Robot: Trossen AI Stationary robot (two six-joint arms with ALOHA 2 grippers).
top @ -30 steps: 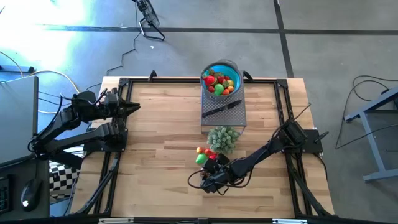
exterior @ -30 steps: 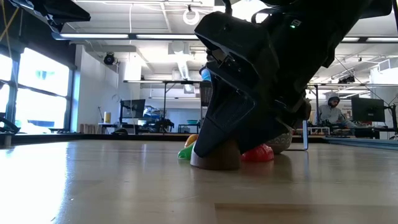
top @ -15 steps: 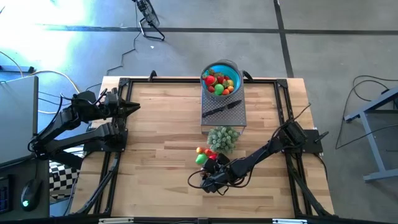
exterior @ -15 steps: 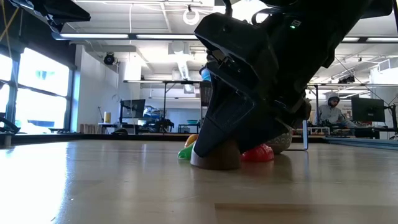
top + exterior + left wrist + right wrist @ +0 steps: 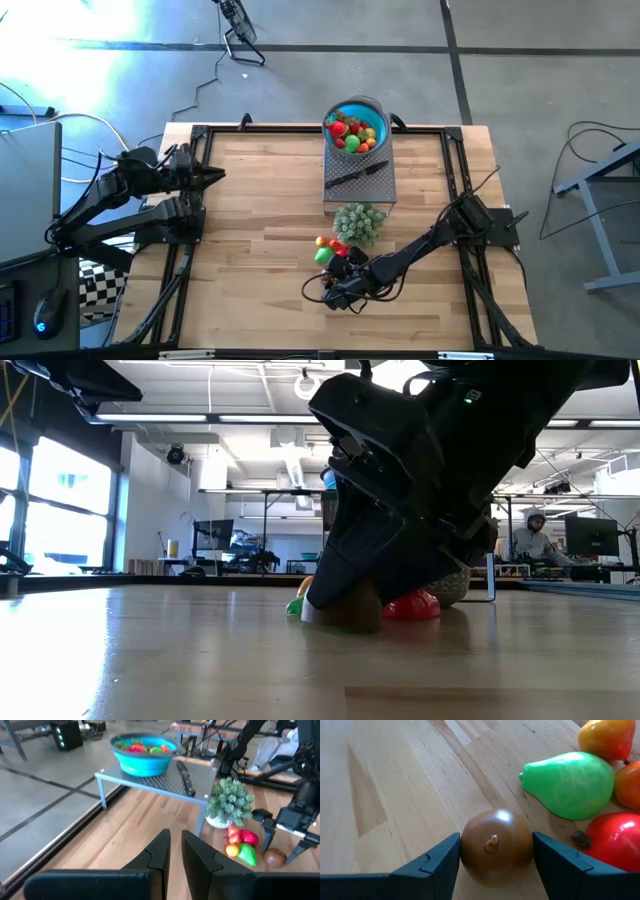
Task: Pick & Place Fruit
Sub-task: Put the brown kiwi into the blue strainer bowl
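Observation:
A round brown fruit (image 5: 496,845) sits on the table between the fingers of my right gripper (image 5: 495,851), which is shut on it near the table's front middle (image 5: 338,285). Just beyond it lie a green pear (image 5: 570,782), a red fruit (image 5: 615,847) and a yellow-orange one (image 5: 607,737). At the far edge a blue bowl (image 5: 331,112) holds several fruits. My left gripper (image 5: 215,172) hangs shut, high over the table's left edge, touching nothing. My right gripper pinches the brown fruit between its two fingers, one pad on each opposite side (image 5: 466,845). The fingers (image 5: 437,862) slant down at it from the table's right. The fruit's underside (image 5: 350,625) rests on the table, its small stem nub (image 5: 492,841) facing the wrist.
The bowl stands on a metal mesh stand (image 5: 380,190) with a black-handled knife (image 5: 355,175) on it. A pale green bushy cluster (image 5: 358,222) stands in front of the stand, close to the loose fruits. Bare wood lies to the left and near side.
In the low view my right gripper has settled slightly around the brown fruit, which now shows darker and more covered. The fruit stays on the table.

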